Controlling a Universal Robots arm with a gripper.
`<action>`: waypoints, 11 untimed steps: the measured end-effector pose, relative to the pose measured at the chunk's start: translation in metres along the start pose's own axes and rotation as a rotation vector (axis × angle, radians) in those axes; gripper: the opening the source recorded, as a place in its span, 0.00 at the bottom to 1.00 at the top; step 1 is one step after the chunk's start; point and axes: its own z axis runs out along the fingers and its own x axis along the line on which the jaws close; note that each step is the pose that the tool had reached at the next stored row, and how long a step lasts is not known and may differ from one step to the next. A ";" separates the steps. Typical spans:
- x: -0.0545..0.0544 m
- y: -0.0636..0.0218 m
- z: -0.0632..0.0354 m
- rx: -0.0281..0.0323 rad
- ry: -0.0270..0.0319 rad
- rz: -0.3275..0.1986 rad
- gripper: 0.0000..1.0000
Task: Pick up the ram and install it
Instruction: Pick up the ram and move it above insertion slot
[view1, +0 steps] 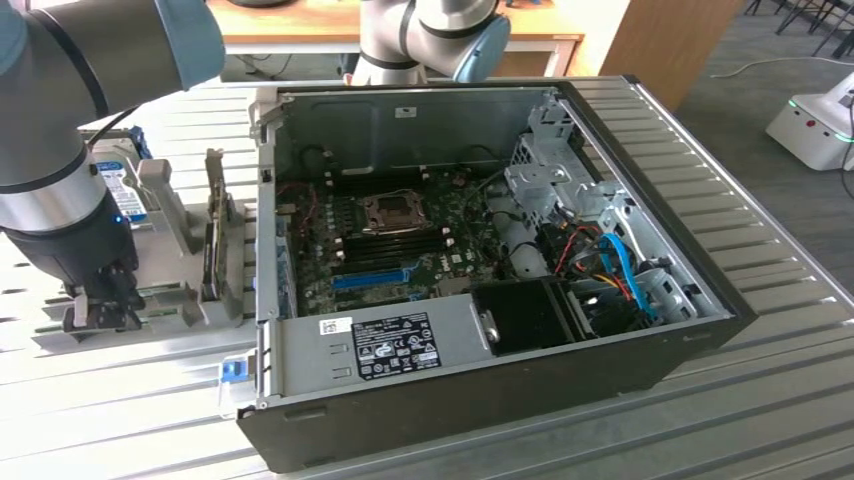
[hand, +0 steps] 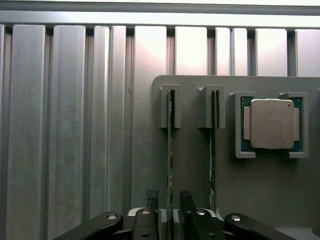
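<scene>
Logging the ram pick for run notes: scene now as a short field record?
pincer: open, one finger on each side of the ram, not clamped
ram: on edge in its holder slot, not lifted
holder: grey, on the slatted table
second stick: on edge in the next slot
CPU: in a holder pocket beside the sticks
case: side open, board exposed, on the exterior view's right of the arm
task: ram not yet picked or installed

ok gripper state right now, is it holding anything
gripper: jaws open, one on each side of the upright ram, not closed on it, holding nothing
</scene>
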 end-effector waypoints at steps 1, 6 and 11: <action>0.000 0.0000 0.0001 0.0000 0.0000 0.000 0.31; 0.000 -0.0001 0.0013 -0.0001 0.0000 0.000 0.31; 0.000 -0.0001 0.0018 0.0000 0.0000 0.000 0.31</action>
